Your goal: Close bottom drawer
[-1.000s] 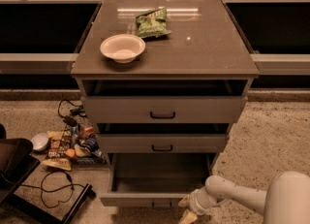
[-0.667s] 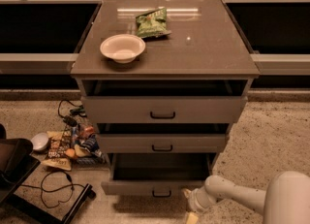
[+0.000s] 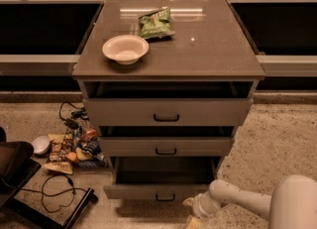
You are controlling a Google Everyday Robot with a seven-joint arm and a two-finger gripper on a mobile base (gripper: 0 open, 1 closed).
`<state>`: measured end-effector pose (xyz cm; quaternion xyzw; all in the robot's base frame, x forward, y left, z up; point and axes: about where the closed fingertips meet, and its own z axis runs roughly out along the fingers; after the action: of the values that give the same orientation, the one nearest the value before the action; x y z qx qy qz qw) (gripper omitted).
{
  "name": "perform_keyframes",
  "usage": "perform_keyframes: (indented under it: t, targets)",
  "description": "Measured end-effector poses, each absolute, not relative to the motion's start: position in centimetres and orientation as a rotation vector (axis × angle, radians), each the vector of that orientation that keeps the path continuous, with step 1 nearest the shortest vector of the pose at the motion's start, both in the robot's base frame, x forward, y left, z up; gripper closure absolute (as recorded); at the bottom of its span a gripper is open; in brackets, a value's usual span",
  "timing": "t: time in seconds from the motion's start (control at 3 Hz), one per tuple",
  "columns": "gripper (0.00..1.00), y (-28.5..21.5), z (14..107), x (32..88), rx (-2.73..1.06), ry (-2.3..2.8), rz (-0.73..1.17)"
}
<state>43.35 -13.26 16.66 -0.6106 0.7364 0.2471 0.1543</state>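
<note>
Speckled floor (image 3: 282,134), dim amber light, a pale ledge (image 3: 34,64) across dark panels (image 3: 39,29) behind the cabinet (image 3: 208,49)

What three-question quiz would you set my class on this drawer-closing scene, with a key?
1. Short answer: which two things lie on the cabinet top?
2. True or false: the bottom drawer is fully shut.
3. Where is the gripper? A, on the cabinet top; B, low, by the right end of the bottom drawer's front; C, inside the bottom drawer.
Key: 1, a white bowl and a green bag; 2, false, it stands open; 3, B.
</note>
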Motion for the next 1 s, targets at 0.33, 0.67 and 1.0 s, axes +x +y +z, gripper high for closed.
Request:
perform_keyframes:
  t: [0.33,0.67,1.0]
  targets:
    - [0.50,-13.1,16.6,43.2,-1.751,2.110,0.713]
    - [0.73,-13.0,16.4,43.1,-1.752,2.110,0.717]
    - [0.96,-12.6,15.2,44.9,-1.777,2.112,0.702]
